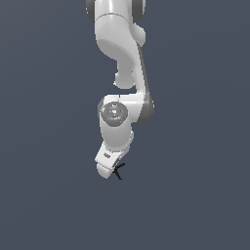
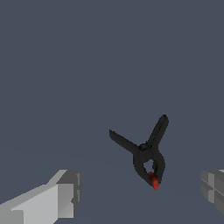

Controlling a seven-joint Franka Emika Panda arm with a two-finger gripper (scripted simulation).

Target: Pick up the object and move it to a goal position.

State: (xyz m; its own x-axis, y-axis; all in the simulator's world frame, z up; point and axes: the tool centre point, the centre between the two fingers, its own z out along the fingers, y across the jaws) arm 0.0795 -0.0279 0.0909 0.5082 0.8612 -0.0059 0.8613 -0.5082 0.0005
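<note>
The gripper [image 2: 140,192] stands wide open, holding nothing — the object [image 2: 146,155] lies in the wrist view's lower centre-right, between the fingers but ahead of them, red tip toward the jaws.

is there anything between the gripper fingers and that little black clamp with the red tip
Nothing visible does. The small black spring clamp with a red tip lies on bare grey floor between the open gripper fingers.

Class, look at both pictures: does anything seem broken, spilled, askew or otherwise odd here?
Nothing stands out. The small black clamp with its red tip looks whole and lies between the fingers of the open gripper, not yet gripped.
</note>
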